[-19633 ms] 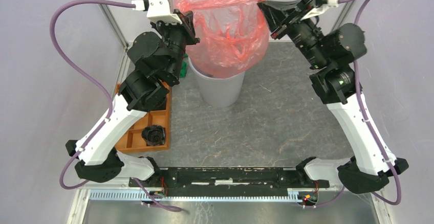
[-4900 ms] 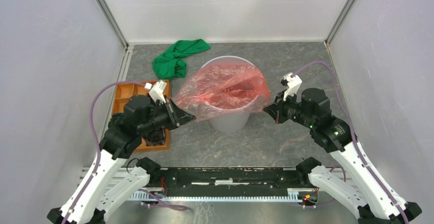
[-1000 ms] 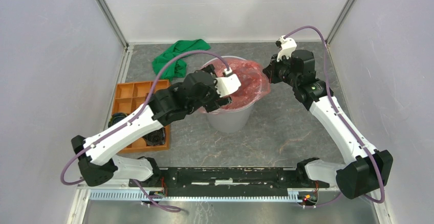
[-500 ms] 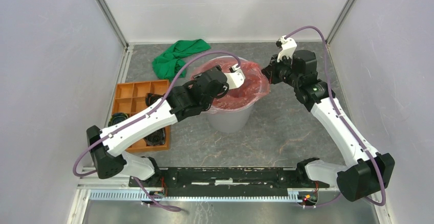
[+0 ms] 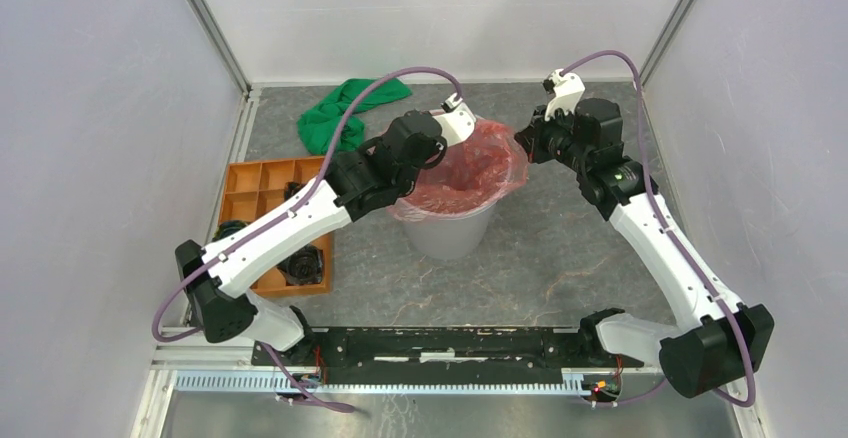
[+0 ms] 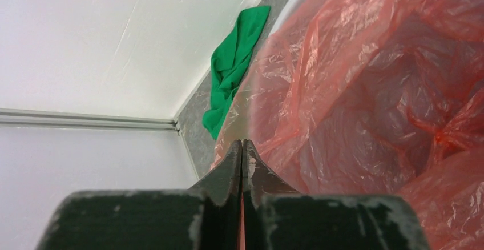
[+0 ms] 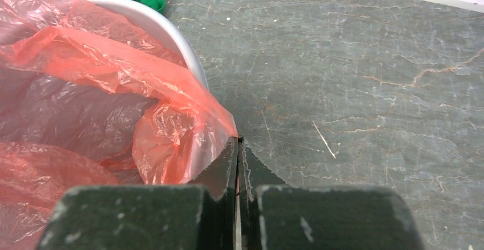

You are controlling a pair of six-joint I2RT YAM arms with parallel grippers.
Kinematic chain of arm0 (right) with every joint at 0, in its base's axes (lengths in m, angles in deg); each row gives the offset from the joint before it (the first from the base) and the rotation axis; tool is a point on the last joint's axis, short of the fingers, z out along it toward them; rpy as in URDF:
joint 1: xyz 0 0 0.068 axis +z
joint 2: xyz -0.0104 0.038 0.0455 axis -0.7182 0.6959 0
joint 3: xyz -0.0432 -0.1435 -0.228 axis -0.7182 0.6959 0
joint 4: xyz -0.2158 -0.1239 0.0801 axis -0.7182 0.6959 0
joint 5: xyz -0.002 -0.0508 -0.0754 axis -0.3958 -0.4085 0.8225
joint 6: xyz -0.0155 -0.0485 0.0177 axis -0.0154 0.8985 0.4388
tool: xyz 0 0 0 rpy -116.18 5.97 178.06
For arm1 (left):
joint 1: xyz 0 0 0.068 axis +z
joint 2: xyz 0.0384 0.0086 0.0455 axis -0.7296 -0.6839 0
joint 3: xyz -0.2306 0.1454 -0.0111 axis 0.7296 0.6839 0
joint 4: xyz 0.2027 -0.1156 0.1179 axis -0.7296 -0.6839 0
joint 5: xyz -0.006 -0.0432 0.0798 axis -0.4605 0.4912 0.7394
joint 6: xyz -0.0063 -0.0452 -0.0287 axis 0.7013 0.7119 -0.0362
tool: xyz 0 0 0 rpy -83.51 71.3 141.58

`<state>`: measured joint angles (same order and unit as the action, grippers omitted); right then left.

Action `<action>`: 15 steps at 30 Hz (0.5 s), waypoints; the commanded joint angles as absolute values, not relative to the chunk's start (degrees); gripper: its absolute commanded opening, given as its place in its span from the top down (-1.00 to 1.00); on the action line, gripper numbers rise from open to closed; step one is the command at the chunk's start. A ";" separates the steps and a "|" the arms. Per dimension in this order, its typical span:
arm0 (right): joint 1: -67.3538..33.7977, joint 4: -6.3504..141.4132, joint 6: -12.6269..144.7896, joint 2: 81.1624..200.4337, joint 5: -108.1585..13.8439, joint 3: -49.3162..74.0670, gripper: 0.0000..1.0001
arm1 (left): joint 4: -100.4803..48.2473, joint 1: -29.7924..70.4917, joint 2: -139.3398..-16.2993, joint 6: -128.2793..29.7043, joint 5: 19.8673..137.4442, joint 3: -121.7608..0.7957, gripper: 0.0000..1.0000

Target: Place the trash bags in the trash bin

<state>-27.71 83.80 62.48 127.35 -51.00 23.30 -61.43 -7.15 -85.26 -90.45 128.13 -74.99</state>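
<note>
Glossy, wrinkled red plastic bag [image 5: 468,164], smooth grey plastic bin [image 5: 450,236], matt green cloth [image 5: 335,118]

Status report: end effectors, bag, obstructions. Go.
Left end effector shut on bag at bin's far-left rim. Right end effector shut on bag edge at right rim. Bag in bin, edges over rim. Cloth lies apart, nothing blocking.

White links [image 5: 280,233], blk joints [image 5: 372,173], purple cables [image 5: 350,113], blk end effectors [image 6: 242,143] [image 7: 238,140]
</note>
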 commanded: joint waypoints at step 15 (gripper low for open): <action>-28.02 84.35 66.69 123.96 -45.33 18.76 0.99 | -69.85 4.94 -79.32 -57.42 106.93 -89.25 0.96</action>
